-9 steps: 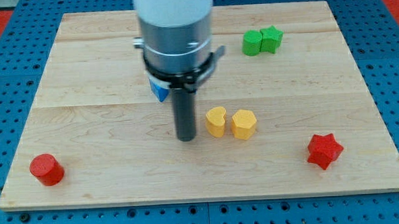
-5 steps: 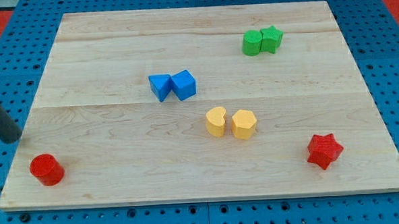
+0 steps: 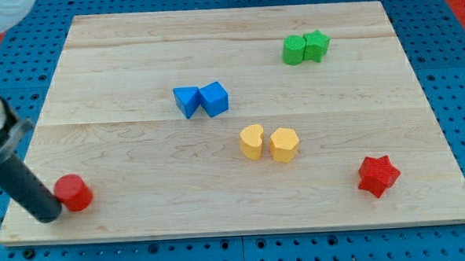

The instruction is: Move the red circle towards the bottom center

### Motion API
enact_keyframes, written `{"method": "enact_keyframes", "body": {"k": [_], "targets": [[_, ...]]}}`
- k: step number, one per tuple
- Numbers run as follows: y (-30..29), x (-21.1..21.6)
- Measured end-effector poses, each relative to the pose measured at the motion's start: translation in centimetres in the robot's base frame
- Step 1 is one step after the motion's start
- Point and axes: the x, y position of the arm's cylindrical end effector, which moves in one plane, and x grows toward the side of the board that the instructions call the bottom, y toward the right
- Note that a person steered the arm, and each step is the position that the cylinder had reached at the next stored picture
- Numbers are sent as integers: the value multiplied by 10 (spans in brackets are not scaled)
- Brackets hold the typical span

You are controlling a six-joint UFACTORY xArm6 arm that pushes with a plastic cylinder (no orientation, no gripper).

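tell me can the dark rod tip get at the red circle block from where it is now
Probably yes: my tip sits right against the red circle block on its left side in the view, nothing between them, and the wooden board to its right is bare.

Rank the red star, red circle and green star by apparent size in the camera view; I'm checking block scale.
1. red star
2. red circle
3. green star
The green star sits farthest from the camera, so its real size is unsure.

Rod blurred, top cut off at view's left edge
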Motion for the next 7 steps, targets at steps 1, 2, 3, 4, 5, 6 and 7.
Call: {"method": "enact_keyframes", "body": {"k": [1,2,3,4,5,6,7], "targets": [[-7,-4],[-11,-6],[-11,-13],[-10,-24],[3,-30],[31,-30],[63,-30]]}}
